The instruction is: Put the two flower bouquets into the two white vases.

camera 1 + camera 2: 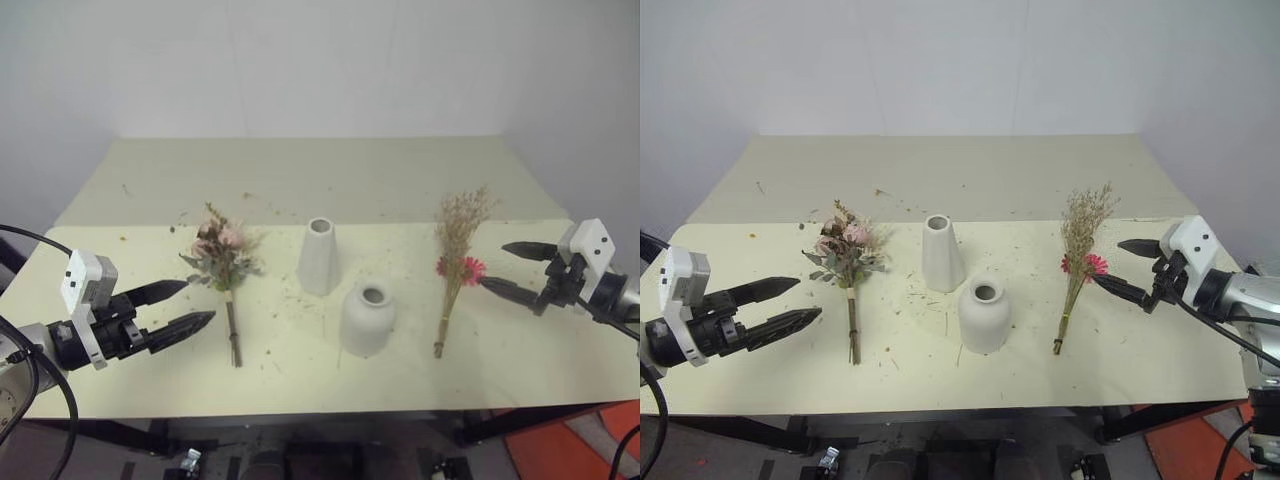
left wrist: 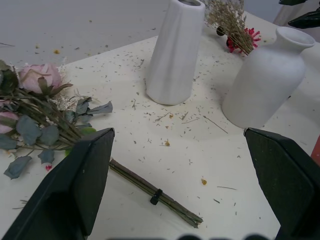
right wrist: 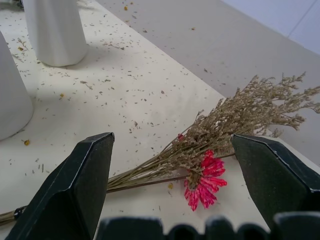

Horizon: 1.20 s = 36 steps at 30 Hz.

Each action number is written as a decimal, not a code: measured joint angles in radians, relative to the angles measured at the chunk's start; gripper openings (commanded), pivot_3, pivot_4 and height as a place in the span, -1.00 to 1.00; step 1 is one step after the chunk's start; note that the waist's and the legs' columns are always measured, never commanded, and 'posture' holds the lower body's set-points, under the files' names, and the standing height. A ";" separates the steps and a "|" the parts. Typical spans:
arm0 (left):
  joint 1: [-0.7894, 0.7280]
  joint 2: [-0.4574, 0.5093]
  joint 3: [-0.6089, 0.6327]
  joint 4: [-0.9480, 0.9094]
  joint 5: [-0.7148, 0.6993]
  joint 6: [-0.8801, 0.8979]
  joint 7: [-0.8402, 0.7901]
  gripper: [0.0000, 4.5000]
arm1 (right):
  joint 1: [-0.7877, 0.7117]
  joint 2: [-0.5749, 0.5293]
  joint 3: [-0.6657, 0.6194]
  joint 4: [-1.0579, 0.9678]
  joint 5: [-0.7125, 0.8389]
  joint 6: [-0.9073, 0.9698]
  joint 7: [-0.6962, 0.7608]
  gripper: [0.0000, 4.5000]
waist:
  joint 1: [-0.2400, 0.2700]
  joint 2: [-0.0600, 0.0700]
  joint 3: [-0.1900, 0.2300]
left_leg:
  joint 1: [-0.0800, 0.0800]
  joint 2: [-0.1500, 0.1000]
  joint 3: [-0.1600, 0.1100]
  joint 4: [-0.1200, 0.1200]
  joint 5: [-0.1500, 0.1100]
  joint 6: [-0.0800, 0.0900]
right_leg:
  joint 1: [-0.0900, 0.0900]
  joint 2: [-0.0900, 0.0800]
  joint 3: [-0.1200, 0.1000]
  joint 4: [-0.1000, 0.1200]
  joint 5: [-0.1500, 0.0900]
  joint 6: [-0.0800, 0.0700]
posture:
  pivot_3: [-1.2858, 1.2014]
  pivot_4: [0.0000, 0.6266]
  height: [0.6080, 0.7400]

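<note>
A pink rose bouquet (image 1: pixel 225 262) with grey-green leaves lies flat on the cream table, stems toward me. Right of it stands the tall tapered white vase (image 1: pixel 319 256), and the squat rounded white vase (image 1: pixel 367 318) stands just in front and to its right. Further right lies the tan dried-grass bouquet (image 1: pixel 456 262) with red-pink flowers. My left gripper (image 1: pixel 188 306) hovers open just left of the rose stems. On the other side, my right gripper (image 1: pixel 503 267) hangs open right of the dried-grass bouquet, its lower fingertip close to the red flowers. Both hold nothing.
The table (image 1: pixel 300 180) has two joined panels, littered with small flower crumbs around the vases. A white wall rises behind its far edge. An orange object (image 1: pixel 560 450) sits on the floor at the lower right.
</note>
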 measured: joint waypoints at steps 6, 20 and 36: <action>0.000 -0.017 0.000 -0.002 0.000 -0.009 0.015 1.00 | -0.020 0.000 0.016 0.024 0.000 0.000 0.018 0.95 | -0.001 0.000 0.000 | 0.000 0.000 0.000 0.000 0.000 0.000 | 0.000 0.000 0.000 0.000 0.000 0.000 | 0.03 -0.52 1.00; -0.179 0.091 -0.105 0.097 0.043 0.136 0.165 1.00 | -0.138 -0.001 0.054 0.108 -0.019 -0.028 0.112 0.95 | 0.000 0.000 0.000 | 0.000 -0.001 0.000 0.000 0.000 0.000 | 0.000 0.000 0.000 0.000 0.000 0.000 | 0.03 -0.52 1.00; -0.783 -0.152 -0.585 0.509 0.248 0.681 0.524 1.00 | -0.369 -0.011 0.111 0.271 -0.027 -0.138 0.322 0.95 | -0.005 -0.001 0.001 | -0.001 -0.002 -0.002 0.000 0.000 0.000 | -0.001 0.000 0.000 0.001 0.006 -0.007 | 0.03 -0.52 1.00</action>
